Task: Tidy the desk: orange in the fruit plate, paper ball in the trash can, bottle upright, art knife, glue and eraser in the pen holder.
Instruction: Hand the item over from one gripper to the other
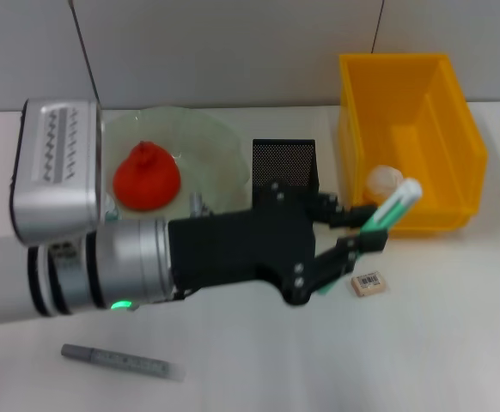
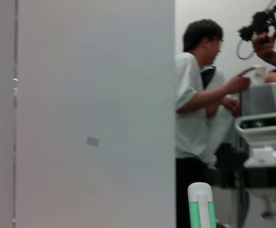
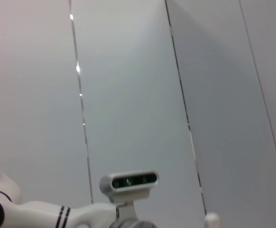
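Note:
My left gripper [image 1: 366, 230] reaches across the desk's middle, shut on the green art knife [image 1: 393, 209] with a white end; the knife's end also shows in the left wrist view. The held art knife hangs right of the black mesh pen holder [image 1: 284, 161], by the front edge of the yellow trash can [image 1: 456, 146]. A paper ball [image 1: 385, 179] lies inside that can. The orange [image 1: 147, 177] sits on the pale green fruit plate [image 1: 220, 137]. The eraser [image 1: 368, 283] lies on the desk just below the gripper. The grey pen-shaped stick [image 1: 121, 361] lies at front left. The bottle is hidden.
The left arm's thick silver forearm [image 1: 104, 257] covers the desk's left middle. The right wrist view shows wall panels and the robot's head camera [image 3: 128, 181]. People stand by a wall panel in the left wrist view.

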Available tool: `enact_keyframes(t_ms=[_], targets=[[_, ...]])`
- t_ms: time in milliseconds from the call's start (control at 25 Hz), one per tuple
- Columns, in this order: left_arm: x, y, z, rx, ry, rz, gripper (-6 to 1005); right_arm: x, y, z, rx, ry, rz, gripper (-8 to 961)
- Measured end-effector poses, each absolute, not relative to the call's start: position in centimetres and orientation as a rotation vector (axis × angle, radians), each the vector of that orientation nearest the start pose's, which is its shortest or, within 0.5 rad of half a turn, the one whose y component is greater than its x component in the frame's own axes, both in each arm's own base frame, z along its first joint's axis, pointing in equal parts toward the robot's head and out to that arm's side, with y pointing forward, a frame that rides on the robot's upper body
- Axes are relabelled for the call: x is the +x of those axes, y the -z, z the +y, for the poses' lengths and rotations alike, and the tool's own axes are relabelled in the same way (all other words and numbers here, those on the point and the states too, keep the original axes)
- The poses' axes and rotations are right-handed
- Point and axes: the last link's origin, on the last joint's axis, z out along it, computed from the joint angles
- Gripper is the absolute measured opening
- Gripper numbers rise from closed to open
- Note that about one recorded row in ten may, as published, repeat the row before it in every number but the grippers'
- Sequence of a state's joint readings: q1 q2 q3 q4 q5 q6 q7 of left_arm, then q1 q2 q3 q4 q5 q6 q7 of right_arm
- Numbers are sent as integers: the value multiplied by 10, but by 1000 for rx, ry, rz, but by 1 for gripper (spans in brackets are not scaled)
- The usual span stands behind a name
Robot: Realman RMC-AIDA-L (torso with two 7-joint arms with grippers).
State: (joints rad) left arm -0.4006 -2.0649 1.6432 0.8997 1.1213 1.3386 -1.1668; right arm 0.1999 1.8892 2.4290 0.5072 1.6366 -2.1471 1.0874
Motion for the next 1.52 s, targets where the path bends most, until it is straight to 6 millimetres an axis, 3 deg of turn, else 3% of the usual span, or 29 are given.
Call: enact_keyframes(t_ms=[160,480,1520], targets=[[-152,55,288,-2852,1130,-2,190,301,-102,205,-2501,-1384,242,697],[-157,57,276,-2932,1117,70,190,287,-83,212,-2551,-1453,259,693],[-155,62,275,-2947,1128,121,190,264,-40,232,-2662,-1456,310,683]])
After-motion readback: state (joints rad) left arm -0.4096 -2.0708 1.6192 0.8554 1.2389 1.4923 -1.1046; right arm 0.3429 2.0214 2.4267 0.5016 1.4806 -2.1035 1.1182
